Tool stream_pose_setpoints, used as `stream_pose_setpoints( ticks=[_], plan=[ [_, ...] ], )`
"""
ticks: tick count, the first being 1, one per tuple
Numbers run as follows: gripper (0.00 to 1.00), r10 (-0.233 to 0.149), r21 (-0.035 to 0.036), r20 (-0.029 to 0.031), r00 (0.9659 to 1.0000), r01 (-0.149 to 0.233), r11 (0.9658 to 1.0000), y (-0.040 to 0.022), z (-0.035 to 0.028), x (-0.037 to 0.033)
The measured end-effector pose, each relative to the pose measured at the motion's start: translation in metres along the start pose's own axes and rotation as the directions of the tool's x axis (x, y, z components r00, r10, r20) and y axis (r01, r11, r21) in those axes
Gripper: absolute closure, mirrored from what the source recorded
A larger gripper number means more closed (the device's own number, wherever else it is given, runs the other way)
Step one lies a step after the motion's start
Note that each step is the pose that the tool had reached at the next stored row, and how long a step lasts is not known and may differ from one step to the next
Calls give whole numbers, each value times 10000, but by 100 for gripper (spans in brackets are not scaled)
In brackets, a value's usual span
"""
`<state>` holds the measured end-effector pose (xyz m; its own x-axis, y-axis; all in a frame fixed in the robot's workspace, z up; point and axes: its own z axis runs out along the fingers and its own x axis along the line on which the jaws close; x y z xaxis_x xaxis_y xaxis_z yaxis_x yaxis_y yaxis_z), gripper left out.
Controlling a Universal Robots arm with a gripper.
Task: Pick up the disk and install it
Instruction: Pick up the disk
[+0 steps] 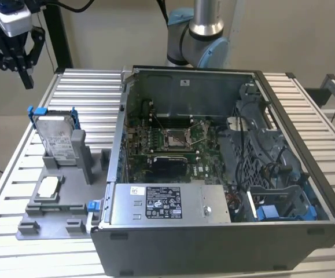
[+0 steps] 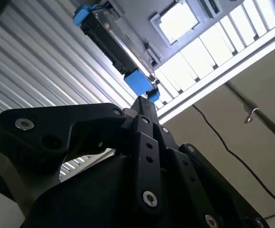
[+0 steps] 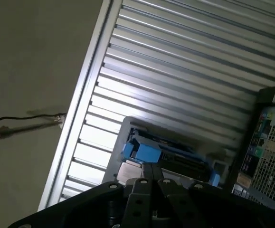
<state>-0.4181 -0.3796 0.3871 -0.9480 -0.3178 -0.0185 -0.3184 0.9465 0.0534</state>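
The disk [image 1: 56, 138] stands on edge in a grey holder [image 1: 80, 153] on the exterior view's left. It is a silver drive with a white label and a blue carrier frame. My gripper [image 1: 26, 78] hangs above and behind it, apart from it, near the table's far left corner. In both wrist views the black fingers meet at a point with nothing between them, so the gripper [image 2: 146, 100] [image 3: 151, 172] is shut. Past the fingertips the disk [image 2: 109, 43] [image 3: 177, 160] shows edge-on, with a blue frame corner [image 2: 138, 82] [image 3: 141, 150] closest to them.
An open computer case [image 1: 297, 124] fills the middle and right of the slatted table [image 1: 83, 92], with its motherboard [image 1: 176, 139], a grey power supply box [image 1: 167, 202] and a blue-tabbed bay [image 1: 271, 211]. A small silver chip [image 1: 48, 185] lies on the grey fixture tray [image 1: 60, 223].
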Motion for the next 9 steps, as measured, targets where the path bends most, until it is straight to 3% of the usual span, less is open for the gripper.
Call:
stream_pose_setpoints(
  ticks=[4,9],
  plan=[
    [100,-734,-15,-40,9973,733,9973,0,0,0],
    [100,-1625,-37,-86,9867,1625,9867,0,0,0]
  ],
)
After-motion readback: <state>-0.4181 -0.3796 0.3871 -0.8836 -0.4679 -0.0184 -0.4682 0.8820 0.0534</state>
